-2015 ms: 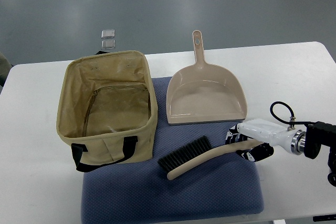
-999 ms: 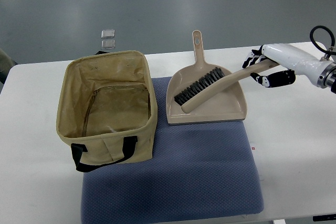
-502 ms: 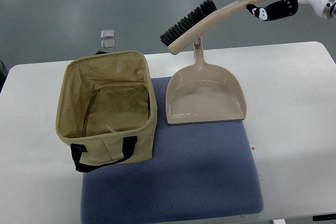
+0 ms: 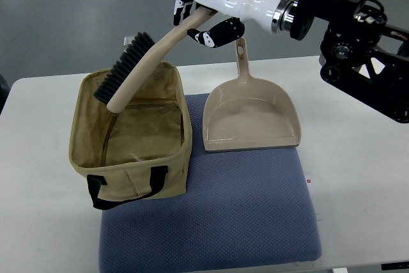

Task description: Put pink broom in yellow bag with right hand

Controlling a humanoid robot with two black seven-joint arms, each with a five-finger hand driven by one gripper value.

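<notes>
Right hand clenched on broom handle; broom has swung from above the dustpan to over the yellow bag — bristle end above its opening; lowering and release remain.

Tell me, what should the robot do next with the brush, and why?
Probably lower it a bit. The right hand grips the pink broom by its handle, and the bristle end already hangs tilted over the open yellow bag. The broom is not inside yet, so easing it down should put it in before the fingers let go.
</notes>
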